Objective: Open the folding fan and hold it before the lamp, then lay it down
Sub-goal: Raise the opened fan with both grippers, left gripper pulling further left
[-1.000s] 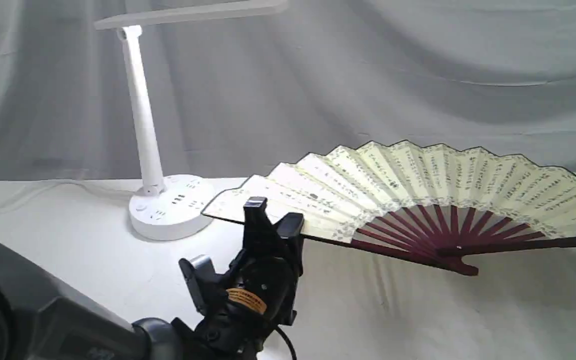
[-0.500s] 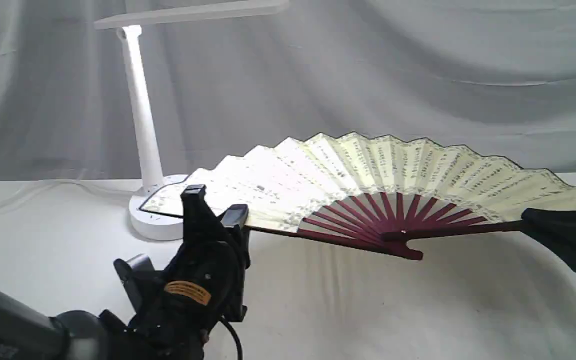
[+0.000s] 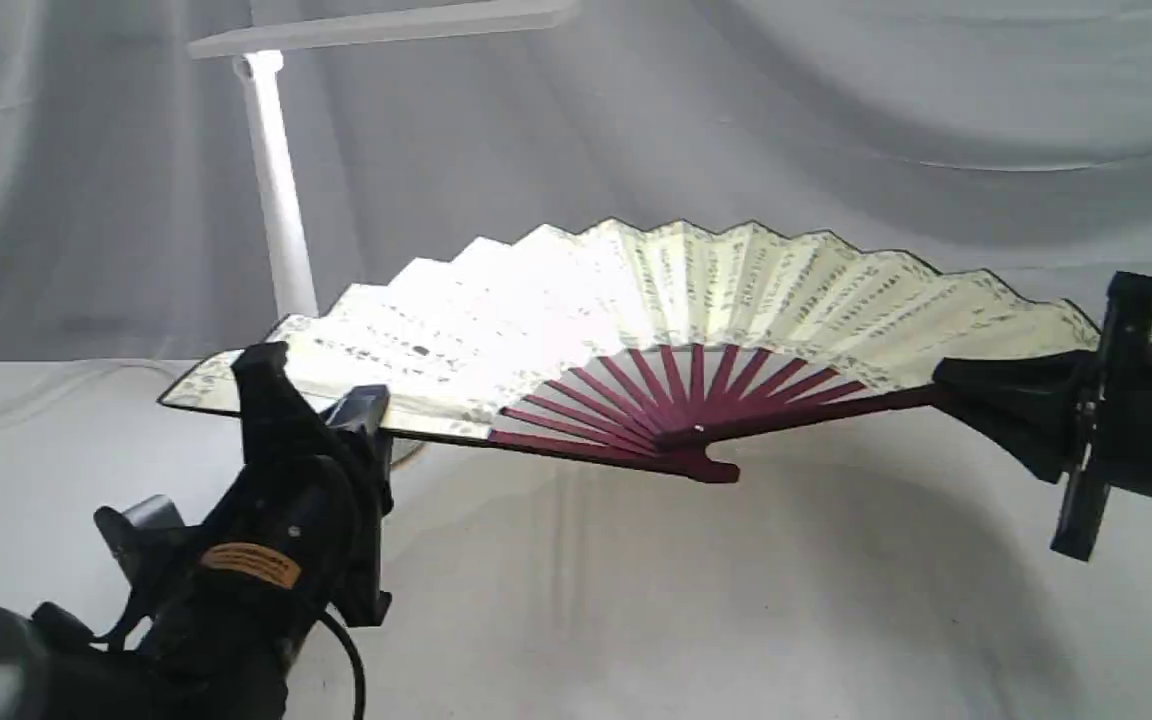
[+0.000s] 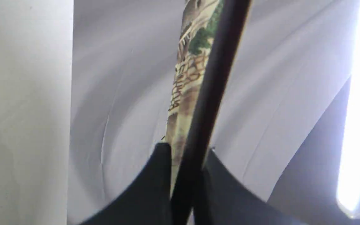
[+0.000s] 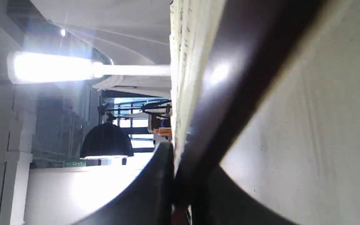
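Calligraphy in black columns covers the folding fan (image 3: pixel 696 290), which is fully spread and held in the air, clear of the white counter (image 3: pixel 736 600). Its maroon ribs meet at the pivot, at 6 o'clock of the leaf. At the fan's 9 o'clock end the left gripper (image 3: pixel 314 392) has its jaws clamped tight on the dark guard stick. At the 3 o'clock end the right gripper (image 3: pixel 956 385) has its jaws pinched on the other guard in the same way. From where I stand, the lamp (image 3: pixel 276 200) is behind the fan's left end, toward 10 o'clock of the scene. Its slim stem rises above the leaf and its lit bar head reaches over it. The paper hides its base.
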Motion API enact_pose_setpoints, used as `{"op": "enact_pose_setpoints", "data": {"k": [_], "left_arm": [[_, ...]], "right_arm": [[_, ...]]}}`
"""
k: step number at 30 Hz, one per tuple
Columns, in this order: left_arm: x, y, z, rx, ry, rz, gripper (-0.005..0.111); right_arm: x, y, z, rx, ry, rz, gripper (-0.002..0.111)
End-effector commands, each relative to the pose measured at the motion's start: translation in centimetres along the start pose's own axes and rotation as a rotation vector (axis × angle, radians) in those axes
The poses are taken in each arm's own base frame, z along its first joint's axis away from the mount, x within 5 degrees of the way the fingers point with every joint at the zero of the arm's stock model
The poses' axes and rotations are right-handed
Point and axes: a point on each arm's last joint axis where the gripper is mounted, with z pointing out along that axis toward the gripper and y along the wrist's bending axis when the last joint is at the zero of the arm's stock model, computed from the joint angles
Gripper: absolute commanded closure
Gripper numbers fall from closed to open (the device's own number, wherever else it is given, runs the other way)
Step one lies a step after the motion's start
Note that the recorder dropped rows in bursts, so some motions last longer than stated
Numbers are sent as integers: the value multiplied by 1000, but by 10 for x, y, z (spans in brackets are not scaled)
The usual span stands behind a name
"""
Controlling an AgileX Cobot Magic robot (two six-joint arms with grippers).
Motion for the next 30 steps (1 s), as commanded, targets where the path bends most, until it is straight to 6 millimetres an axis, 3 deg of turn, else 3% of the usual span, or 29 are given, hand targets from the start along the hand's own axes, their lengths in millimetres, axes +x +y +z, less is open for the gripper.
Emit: {"op": "enact_pose_setpoints", "data": {"k": [1,9,16,25,30], "left_arm": [[-27,-32,-4,177,-159,-155,107],[-47,-54,-12,227,-188,-160,107],[-51,-79,-19,282,-212,-62,106],[-53,-97,-27,329,-247,-70,106],[-66,-102,-23,334,-263,-54,106]], "right_arm": [[-6,4,8,67,-8,-90,108],[-5,28,39,26,61,-118,108],[-10,48,53,-4,81,-119,108],[-8,64,54,-22,86,-108,108],[-7,86,48,4,17,-143,108]]}}
